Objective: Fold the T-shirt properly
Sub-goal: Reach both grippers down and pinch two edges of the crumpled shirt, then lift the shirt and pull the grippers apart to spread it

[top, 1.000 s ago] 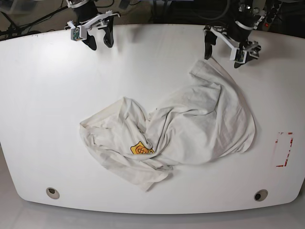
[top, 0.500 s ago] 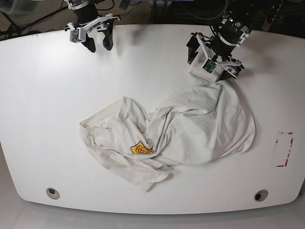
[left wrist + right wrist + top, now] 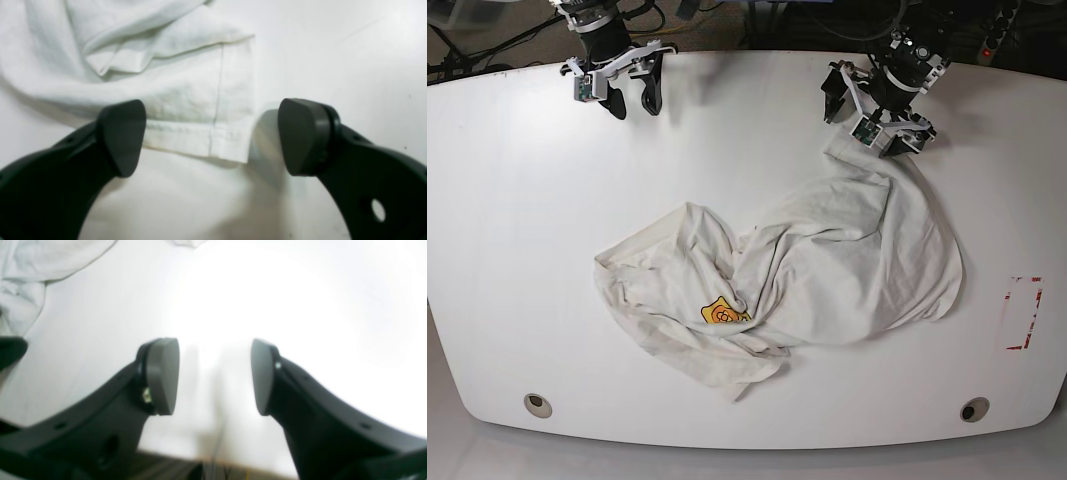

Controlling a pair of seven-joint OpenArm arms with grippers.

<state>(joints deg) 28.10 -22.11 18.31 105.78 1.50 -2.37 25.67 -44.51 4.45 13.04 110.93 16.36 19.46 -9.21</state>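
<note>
The T-shirt [image 3: 827, 265] lies crumpled on the white desk [image 3: 517, 200], spread from the middle toward the base view's right, with one end reaching up toward the far edge. It is off-white and heavily creased, bunched in overlapping folds rather than laid flat. A small yellow-orange patch label [image 3: 723, 312] shows near the middle of the heap, on the lower left part of the cloth.

The far upper end of the shirt is a hemmed corner [image 3: 213, 133], seen close in the left wrist view: a stitched hem runs along its edge, a seam crosses it, and looser folds pile up behind.

The left tool [image 3: 211, 136] hangs directly over that corner with its dark fingers [image 3: 123, 133] spread wide, one on each side of the hem; the cloth lies between them, and neither pad is pressed on it. In the base view the same tool [image 3: 874, 118] sits at the shirt's top end, near the desk's far edge.

The right tool [image 3: 627, 88] is well apart from the shirt, at the far left of the desk in the base view. Its fingers [image 3: 163, 373] stand partly apart over bare desk, holding nothing.

A red-marked rectangle [image 3: 1023, 312] lies near the desk's right edge.
</note>
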